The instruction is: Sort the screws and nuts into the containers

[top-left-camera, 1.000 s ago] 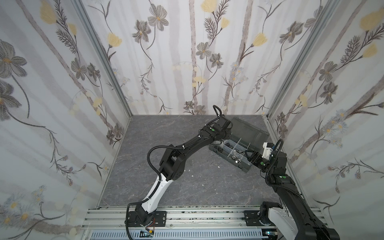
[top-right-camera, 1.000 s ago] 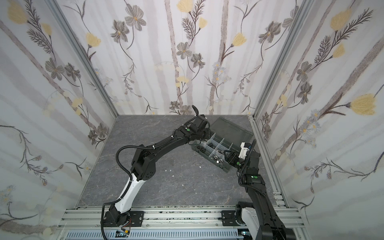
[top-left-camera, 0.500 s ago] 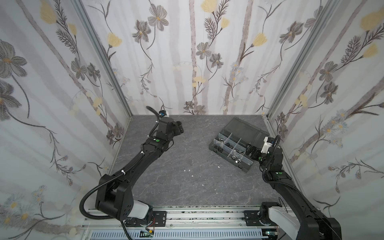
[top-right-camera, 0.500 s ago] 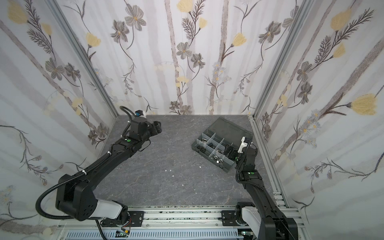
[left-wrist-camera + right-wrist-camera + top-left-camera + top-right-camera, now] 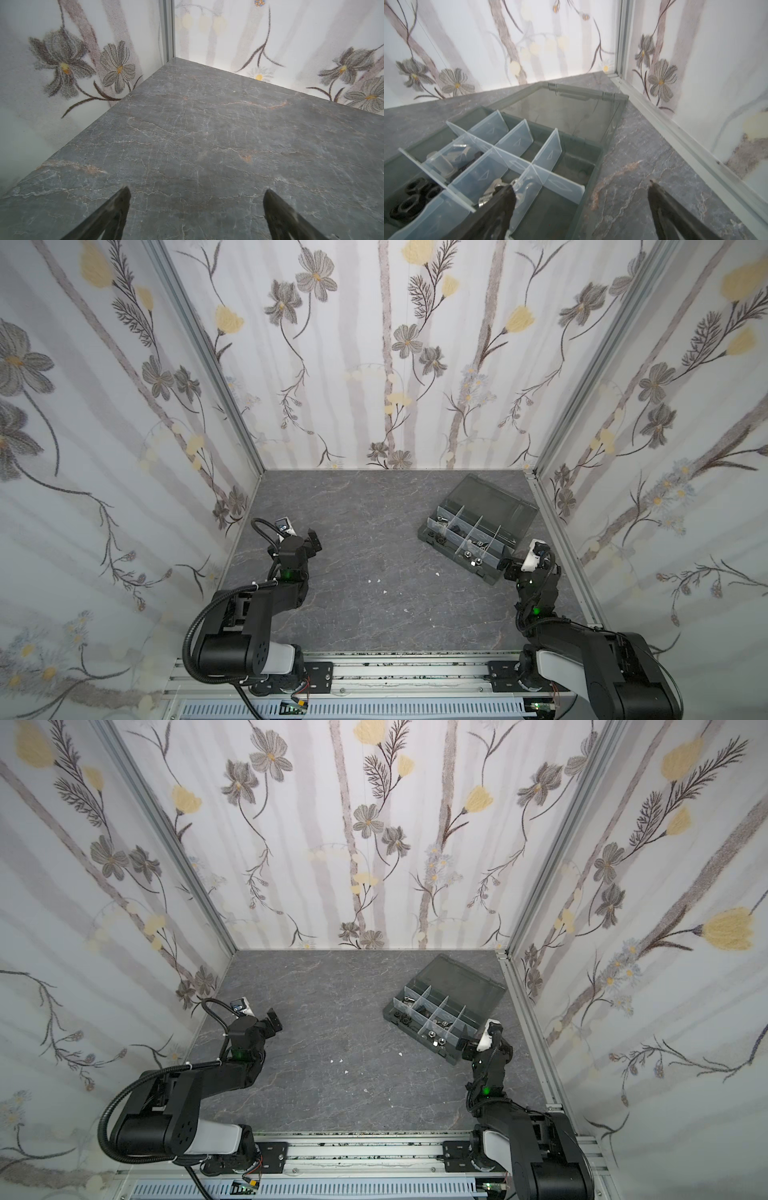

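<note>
The containers are the compartments of a dark grey organizer box at the right back of the floor, its smoky lid lying open. Black nuts fill one compartment, silver nuts another. Silver and black screws lie behind a divider. My right gripper is open and empty at the box's near right corner, straddling its end wall. My left gripper hangs open and empty over bare floor on the left.
A few tiny white specks lie on the grey stone floor between the arms. Flowered walls close in the left, back and right sides. An aluminium rail runs along the right wall close to the box.
The left arm has swung away from the box to the left side and folded back, its gripper opening. The right gripper has opened wide and drawn back a little from the box.
</note>
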